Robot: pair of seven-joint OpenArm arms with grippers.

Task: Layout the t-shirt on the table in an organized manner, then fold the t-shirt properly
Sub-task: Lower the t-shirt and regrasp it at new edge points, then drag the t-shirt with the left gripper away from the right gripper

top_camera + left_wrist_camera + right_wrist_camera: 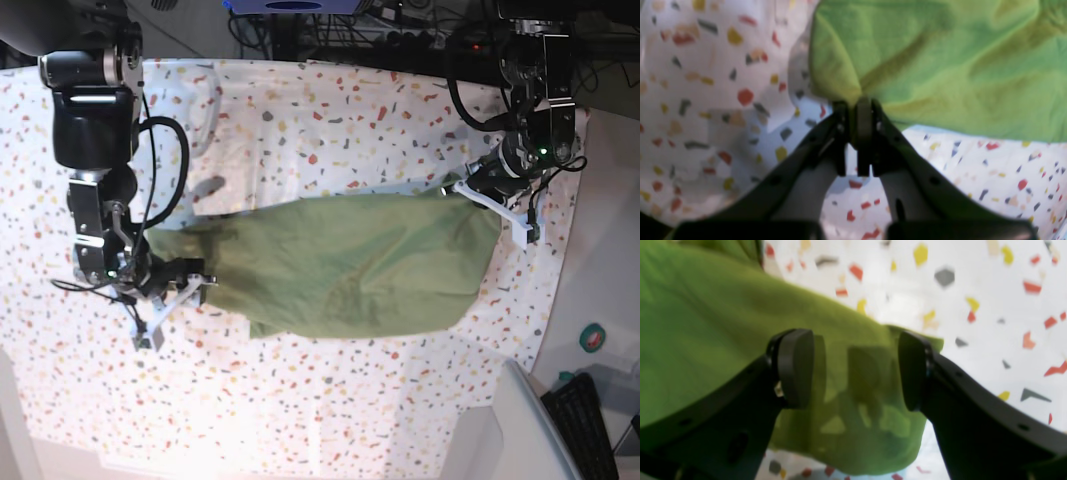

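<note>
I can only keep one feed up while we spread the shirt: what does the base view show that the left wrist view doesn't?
Only base: the whole shirt stretched between the two arms, and the right pincer at its other end. Only left wrist: the left pincer up close, shut on a bunched bit of the shirt's edge, with fabric fanning out from it. Both: green shirt over the flecked table.

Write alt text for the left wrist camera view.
The left hand, shut, pinches a bunched edge of the green t-shirt. The shirt fills the upper right, above a white table speckled with red, yellow and grey flecks.
</note>
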